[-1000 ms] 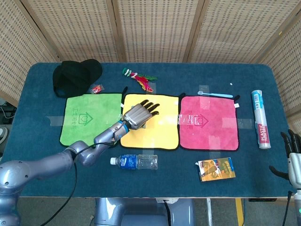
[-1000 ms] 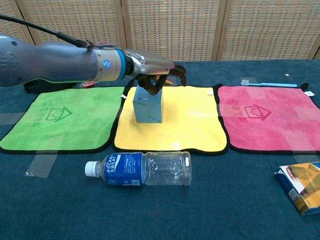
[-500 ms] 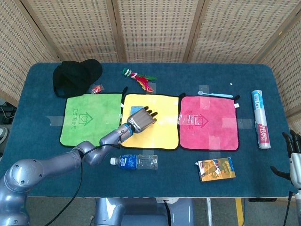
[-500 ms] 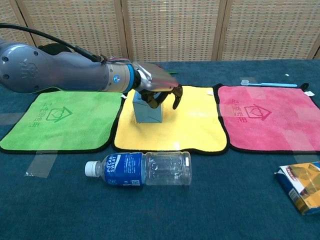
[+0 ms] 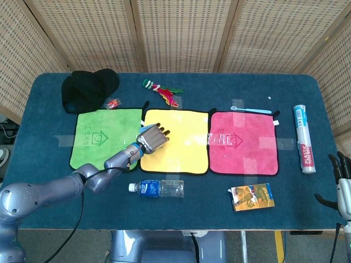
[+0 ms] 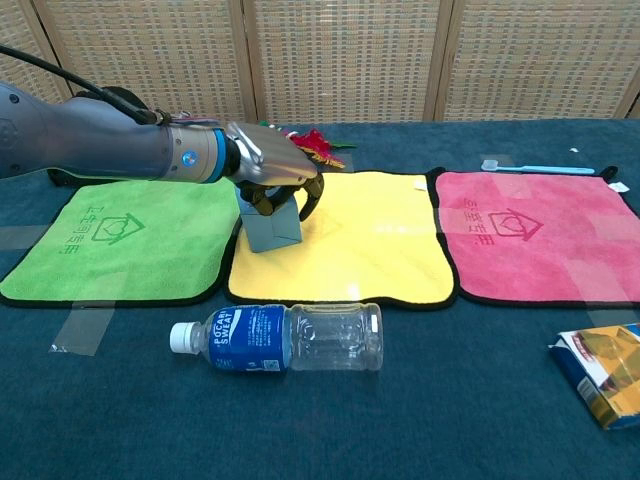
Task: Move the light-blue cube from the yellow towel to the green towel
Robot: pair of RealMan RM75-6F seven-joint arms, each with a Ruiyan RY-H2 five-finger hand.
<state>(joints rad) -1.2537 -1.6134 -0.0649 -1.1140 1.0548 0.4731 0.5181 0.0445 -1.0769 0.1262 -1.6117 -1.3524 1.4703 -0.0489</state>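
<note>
Mostly, the left hand (image 6: 272, 178) hides the light-blue cube's (image 6: 268, 226) top.

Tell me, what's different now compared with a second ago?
The left hand closed over the light-blue cube and carried it toward the green towel; the cube now sits tilted at the left edge of the yellow towel, no longer near its middle. The right hand stayed at the table's far right, and the bottle, pink towel and other items did not move.
</note>
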